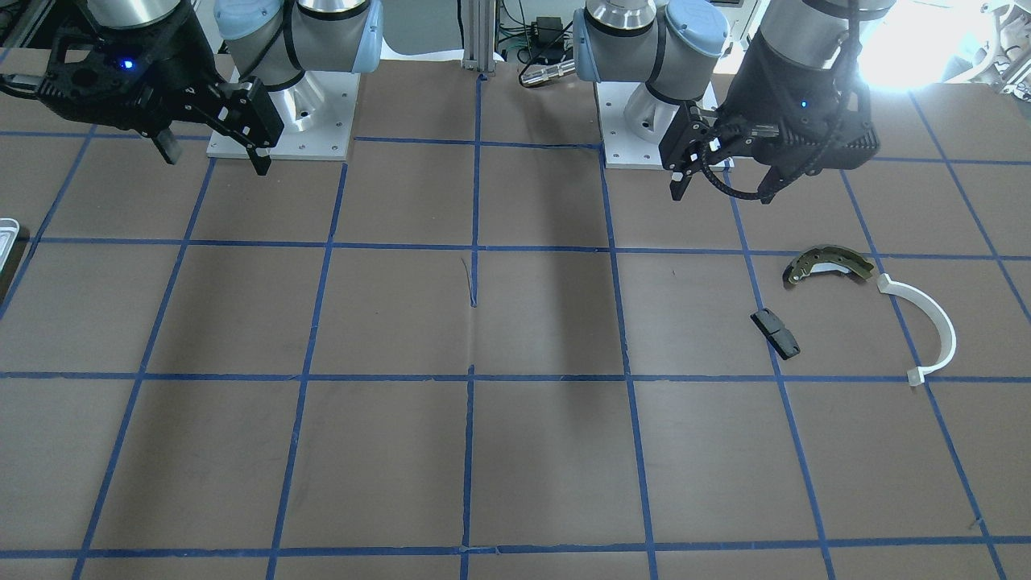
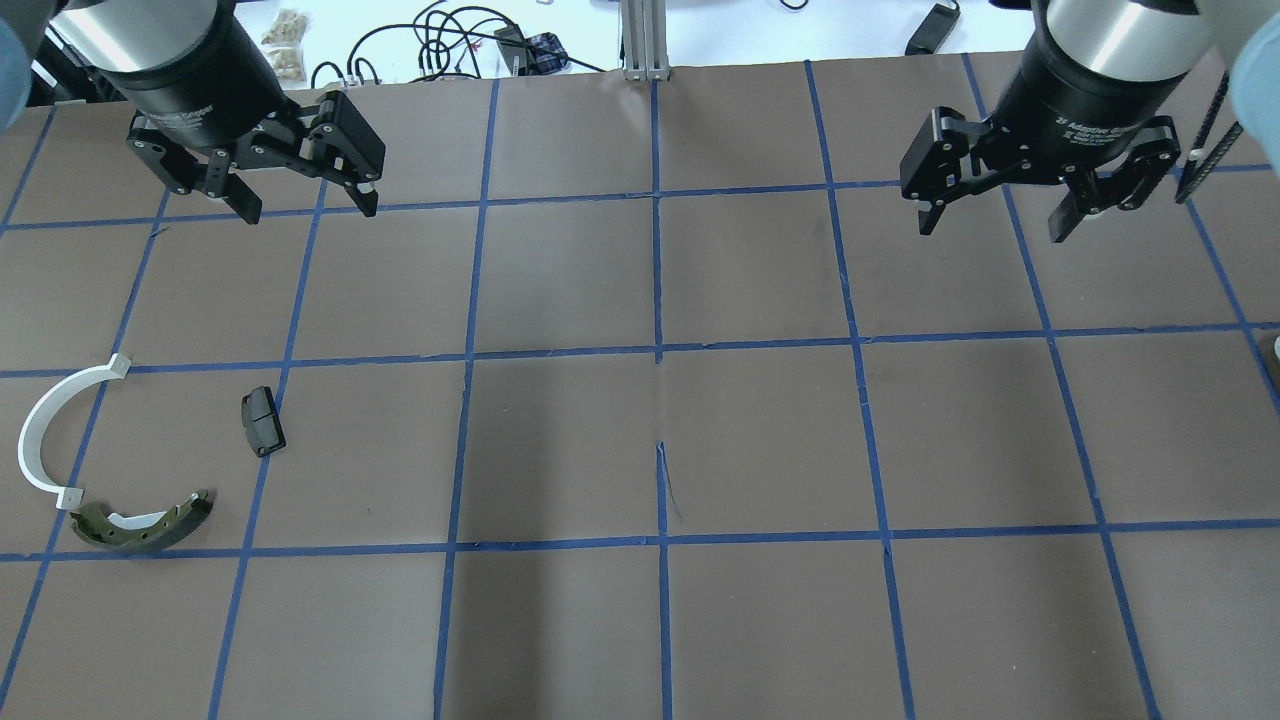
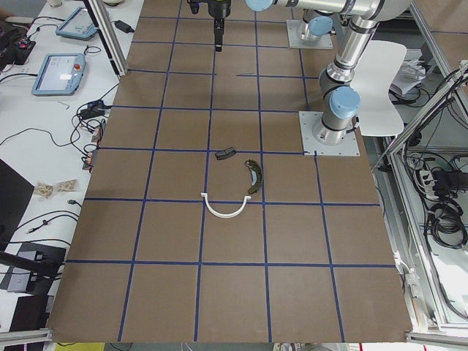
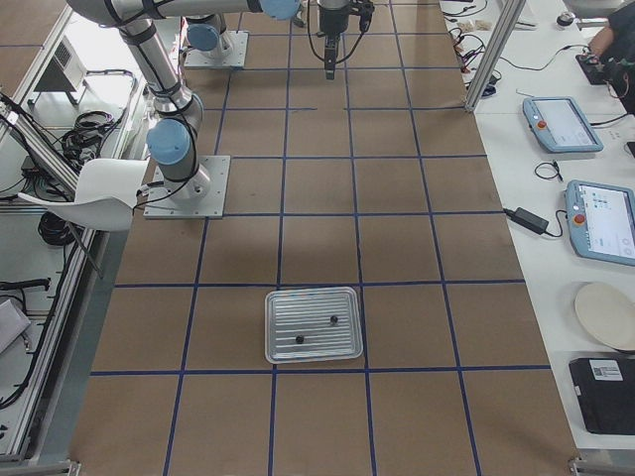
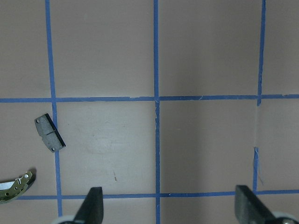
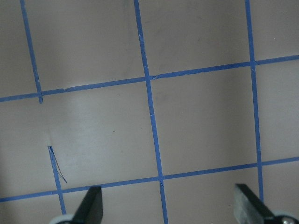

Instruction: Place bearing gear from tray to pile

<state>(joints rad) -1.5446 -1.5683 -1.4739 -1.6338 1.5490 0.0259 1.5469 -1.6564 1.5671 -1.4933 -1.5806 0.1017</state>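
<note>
The pale tray (image 4: 313, 324) lies on the table's right end. Two small dark parts (image 4: 332, 319) lie in it, too small to tell which is the bearing gear. Only the tray's corner (image 1: 6, 234) shows in the front-facing view. The pile is the olive brake shoe (image 2: 145, 523), the white half-ring (image 2: 45, 430) and the black block (image 2: 262, 420), lying on the left, the shoe and half-ring nearly touching and the block apart. My left gripper (image 2: 307, 210) is open and empty, above the table beyond the pile. My right gripper (image 2: 992, 230) is open and empty, high on the right.
The brown table carries a blue tape grid (image 2: 658, 350). The arm bases (image 1: 282, 113) stand at the robot's edge. Cables and tablets (image 3: 60, 73) lie on a side bench beyond the table.
</note>
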